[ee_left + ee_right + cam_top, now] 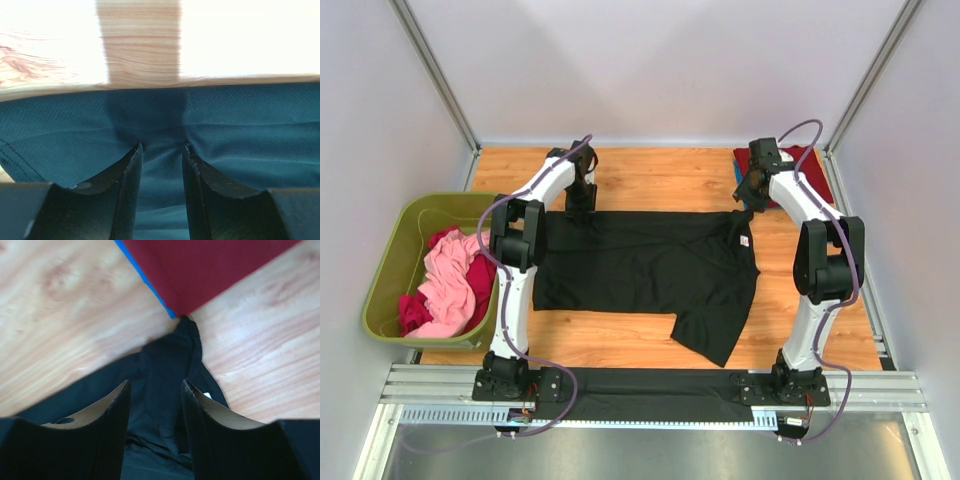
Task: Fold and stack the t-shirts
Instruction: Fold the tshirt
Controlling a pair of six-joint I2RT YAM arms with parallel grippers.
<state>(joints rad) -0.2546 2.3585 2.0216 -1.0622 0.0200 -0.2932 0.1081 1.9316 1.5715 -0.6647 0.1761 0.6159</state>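
**Item:** black t-shirt (640, 265), one. It is spread nearly flat across the middle of the bench (650, 165), with the white neck label (745, 240) toward my right arm and one sleeve splayed toward the near edge.

**Handling (my judgement):** light, thin and limp, with no stiffness to hold a shape. It will drape, drag and wrinkle if pulled from one point, and the knit looks grippy enough not to slide out of a pinch. There is no breakage risk. I would take hold at the two far corners together, pinching a single layer at the edge so the fold line stays straight.

**Left tool** (161, 150)**:** at the shirt's far edge on the hem end. The jaws are parted to a middling gap. The cloth lies flat under and between the fingers (131, 172) and is not pinched. The fabric edge runs just beyond the tips, with bare wood past it.

**Right tool** (155, 385)**:** over the far corner on the neck end. The jaws are parted about as much as the left, gripping nothing. A narrow tongue of black cloth runs between them and ends in a point just ahead.

**Neighbours:**
- That point almost touches the corner of the folded dark red t-shirt (210, 265), which lies on a blue t-shirt (145, 277) in the far right corner.
- The pink t-shirt (450, 280) and magenta t-shirt (480, 275) lie heaped in the olive-green bin (390, 260), left of the bench and well apart from both tools
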